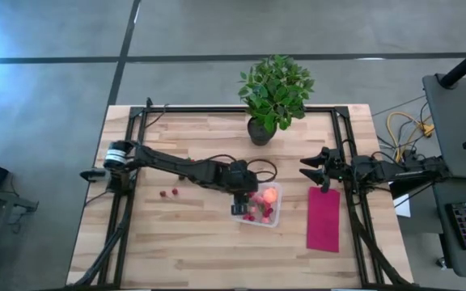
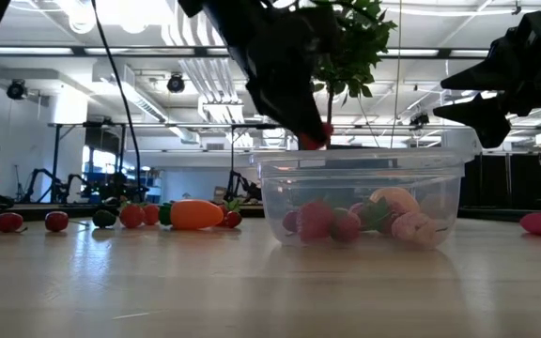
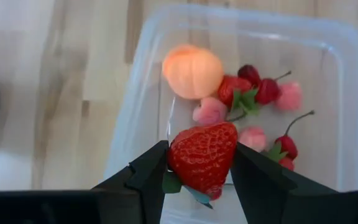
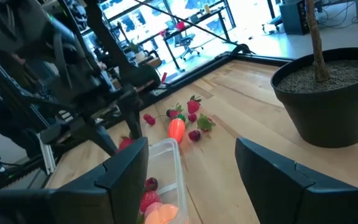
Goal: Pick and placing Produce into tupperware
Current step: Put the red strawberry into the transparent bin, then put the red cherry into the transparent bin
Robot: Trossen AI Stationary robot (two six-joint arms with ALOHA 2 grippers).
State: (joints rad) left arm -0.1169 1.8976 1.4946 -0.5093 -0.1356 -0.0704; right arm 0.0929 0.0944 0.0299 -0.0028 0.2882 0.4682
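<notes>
The clear tupperware point(image 1: 267, 217) point(image 2: 364, 202) point(image 3: 328, 93) stands on the wooden table and holds a round orange-pink fruit point(image 3: 192, 71), cherries and pink pieces. My left gripper point(image 3: 199, 154) point(image 1: 243, 199) hovers over the container's left part, shut on a red strawberry point(image 3: 204, 152). Loose produce lies on the table: two small red pieces point(image 1: 169, 192) and a group around an orange piece with a green top point(image 4: 176, 129) point(image 2: 193, 214). My right gripper point(image 1: 310, 171) point(image 4: 191, 155) waits open in the air, right of the container. My left gripper pinches the strawberry's two sides point(image 3: 178, 155) between its two fingers point(image 3: 151, 168), pointing down from above. The berry is lifted clear over the tupperware's rim, its green leaves point(image 3: 171, 182) toward the gripper's palm and its pointed end away from it.
A potted leafy plant point(image 1: 273, 93) stands at the table's far edge, just beyond the container. A flat magenta cloth point(image 1: 324, 218) lies right of the tupperware, under my right arm. Bare wood stretches along the near side and left half point(image 1: 160, 242).
</notes>
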